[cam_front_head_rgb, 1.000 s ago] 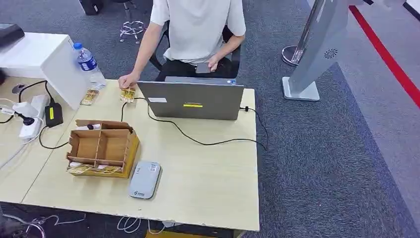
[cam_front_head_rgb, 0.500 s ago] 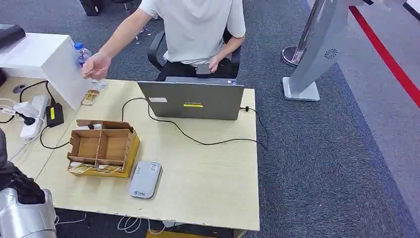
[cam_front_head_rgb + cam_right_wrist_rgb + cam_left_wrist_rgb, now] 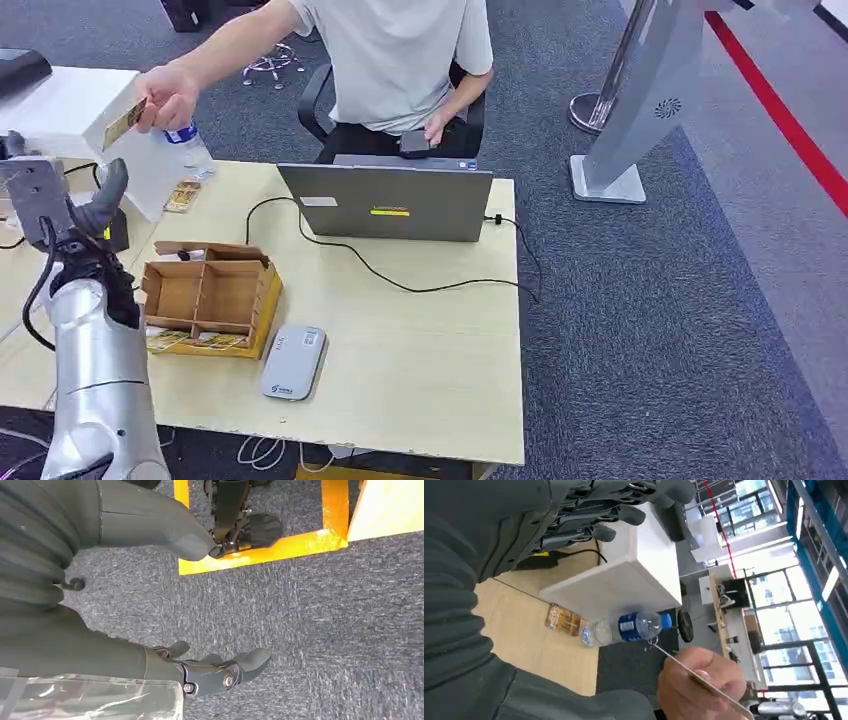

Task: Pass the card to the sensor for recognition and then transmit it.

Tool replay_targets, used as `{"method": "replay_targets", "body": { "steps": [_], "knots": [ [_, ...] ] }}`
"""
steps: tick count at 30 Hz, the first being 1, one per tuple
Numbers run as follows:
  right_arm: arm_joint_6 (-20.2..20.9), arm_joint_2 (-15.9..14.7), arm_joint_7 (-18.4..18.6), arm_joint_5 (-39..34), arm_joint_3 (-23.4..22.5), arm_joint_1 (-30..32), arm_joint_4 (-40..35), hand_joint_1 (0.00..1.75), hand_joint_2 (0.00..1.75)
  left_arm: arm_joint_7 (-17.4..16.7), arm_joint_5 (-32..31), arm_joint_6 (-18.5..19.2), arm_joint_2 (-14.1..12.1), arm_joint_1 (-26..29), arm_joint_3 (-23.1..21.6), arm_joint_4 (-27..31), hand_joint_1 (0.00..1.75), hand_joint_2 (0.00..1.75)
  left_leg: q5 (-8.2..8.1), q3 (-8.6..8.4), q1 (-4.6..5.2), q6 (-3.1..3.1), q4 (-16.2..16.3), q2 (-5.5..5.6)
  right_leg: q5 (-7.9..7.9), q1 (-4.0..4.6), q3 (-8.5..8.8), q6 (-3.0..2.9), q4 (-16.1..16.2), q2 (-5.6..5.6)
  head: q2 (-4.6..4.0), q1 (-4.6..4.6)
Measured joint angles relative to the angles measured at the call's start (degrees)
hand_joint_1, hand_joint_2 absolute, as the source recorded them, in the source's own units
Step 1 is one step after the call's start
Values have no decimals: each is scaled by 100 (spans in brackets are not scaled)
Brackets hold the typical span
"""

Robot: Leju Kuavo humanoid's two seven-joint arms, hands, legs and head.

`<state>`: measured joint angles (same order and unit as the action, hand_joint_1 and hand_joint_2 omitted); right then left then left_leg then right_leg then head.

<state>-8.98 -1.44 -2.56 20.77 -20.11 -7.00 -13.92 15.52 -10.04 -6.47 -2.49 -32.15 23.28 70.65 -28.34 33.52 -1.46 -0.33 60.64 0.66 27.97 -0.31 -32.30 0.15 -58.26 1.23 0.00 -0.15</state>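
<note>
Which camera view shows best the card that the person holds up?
The head view: the card shows its tan face, pinched in the person's hand. The left wrist view shows it edge-on, a thin line. The right wrist view looks at carpet.

On the table, the sensor lies right of the box; the laptop stands behind, the bottle far left.

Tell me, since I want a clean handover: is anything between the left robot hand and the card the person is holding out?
Nothing visible. The left robot hand is raised, fingers apart, below the card held in the person's hand. Only open air separates them; the water bottle stands off to the side, behind that line.
</note>
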Motion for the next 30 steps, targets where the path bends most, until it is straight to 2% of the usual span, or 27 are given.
{"method": "replay_targets", "body": {
  "steps": [5, 6, 22, 30],
  "knots": [
    [24, 4, 20, 65, -17, -8, 11, 0, 175, -304, -688, 55, -4, -480, -401, -366, 0, 175, 1, 0, 3, 0, 0, 0, -1, -2, -1, 1, 0, 1, 0, 2],
    [28, 9, 46, 74, -20, -13, 13, 0, 175, -378, -866, 63, -11, -596, -487, -474, 175, 175, 2, 1, 3, 3, 0, 0, -1, -3, 0, 1, 0, 0, 0, 2],
    [144, 70, 151, 314, -85, -102, 44, 0, 175, -1363, -3230, 160, -133, -2239, -1835, -1903, 175, 175, 11, 4, 9, 5, 0, 0, -6, -7, -2, 5, -2, 1, 0, 2],
    [197, 92, 205, 448, -114, -108, 44, 0, 175, -1812, -4369, 164, -188, -2961, -2355, -2455, 175, 175, 19, 13, 12, 9, 0, 1, -9, -9, -9, 8, -3, -1, 0, -2]
  ]
}}
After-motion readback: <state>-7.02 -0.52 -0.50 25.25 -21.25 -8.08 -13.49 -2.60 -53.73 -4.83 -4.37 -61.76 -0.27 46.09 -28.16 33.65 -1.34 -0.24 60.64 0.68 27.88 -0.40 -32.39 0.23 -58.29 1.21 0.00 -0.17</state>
